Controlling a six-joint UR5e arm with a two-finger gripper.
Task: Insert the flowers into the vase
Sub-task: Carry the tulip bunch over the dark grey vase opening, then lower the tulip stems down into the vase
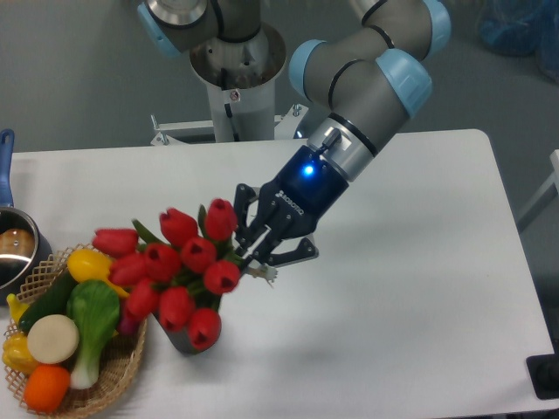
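Over the basket's [113,384] right edge, the flowers [175,266] hang tilted, hiding most of the vase [179,340] beneath them. Right of them, the gripper [253,253] clamps their stems. This looks like mid-carry; next, the stems must turn down into the mouth.

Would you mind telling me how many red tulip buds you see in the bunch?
10 red tulip buds, bunched left of the gripper, spreading over the dark grey ribbed vase and wicker basket edge; others may be hidden.

A white table [419,288] carries everything. A wicker basket [113,384] of vegetables sits at its left front. The dark vase [179,340] stands just beside the basket, and a steel pot [13,253] sits at the left edge.
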